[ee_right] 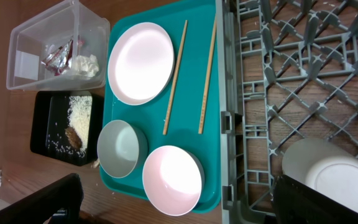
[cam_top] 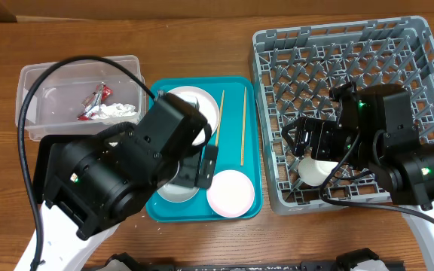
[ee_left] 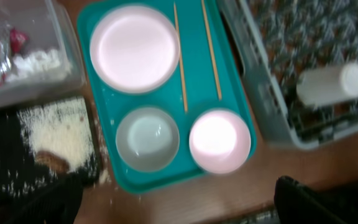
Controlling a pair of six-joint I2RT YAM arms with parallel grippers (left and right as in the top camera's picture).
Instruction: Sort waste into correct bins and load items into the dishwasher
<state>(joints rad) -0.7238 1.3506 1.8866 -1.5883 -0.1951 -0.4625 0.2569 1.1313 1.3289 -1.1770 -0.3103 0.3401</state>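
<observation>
Entry one: my left claw point(ee_left: 176, 198) hung spread wide and empty above the teal rectangular serving tray point(ee_left: 196, 62).

Entry two: my right claw point(ee_right: 176, 200) was also wide, gripping nothing, over the large square grey plastic dish rack point(ee_right: 303, 81).

In the rack, one white cup point(ee_right: 331, 177) lay on its side among the pegs.

The teal tray carried:
- a round white plate point(ee_right: 140, 62)
- a small white bowl point(ee_right: 120, 148), with a pale pink bowl point(ee_right: 173, 179) just beside it
- two thin wooden chopsticks point(ee_right: 175, 78), roughly parallel

The clear rectangular plastic tub point(ee_right: 36, 34) held a crumpled red-and-silver wrapper point(ee_right: 58, 56) and white tissue scraps point(ee_right: 84, 64).

The shallow black rectangular tray point(ee_right: 45, 124) held loose white rice grains point(ee_right: 79, 112) and a brown food lump point(ee_right: 73, 135).

Everything rested on a brown wooden surface point(cam_top: 202, 45).
</observation>
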